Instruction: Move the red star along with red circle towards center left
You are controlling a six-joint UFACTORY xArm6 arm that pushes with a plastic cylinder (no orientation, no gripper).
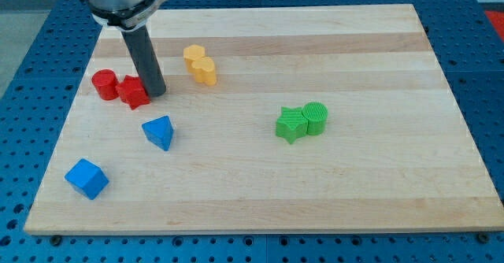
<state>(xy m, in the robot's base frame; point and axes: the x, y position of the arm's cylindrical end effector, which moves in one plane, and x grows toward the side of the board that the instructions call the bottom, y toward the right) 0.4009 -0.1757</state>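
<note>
Wooden board (pixel 260 192), laid on a blue perforated table (pixel 31 98).

- Blue cube (pixel 87 178): placed near the board's bottom-left corner.
- Red circle (pixel 104 83): placed at the view's left edge of the board, upper half, touching the red star.
- Red star (pixel 134 92): set just right of the circle.
- My tip (pixel 155 94): a plain rod with no jaws to open or close, pressed against the star's right side.
- Blue triangular block (pixel 159 131): placed below the star, apart from it.
- Yellow blocks (pixel 200 64): two, touching, found right of the rod.
- Green star (pixel 290 124) and green circle (pixel 316 118): touching, placed right of centre.
</note>
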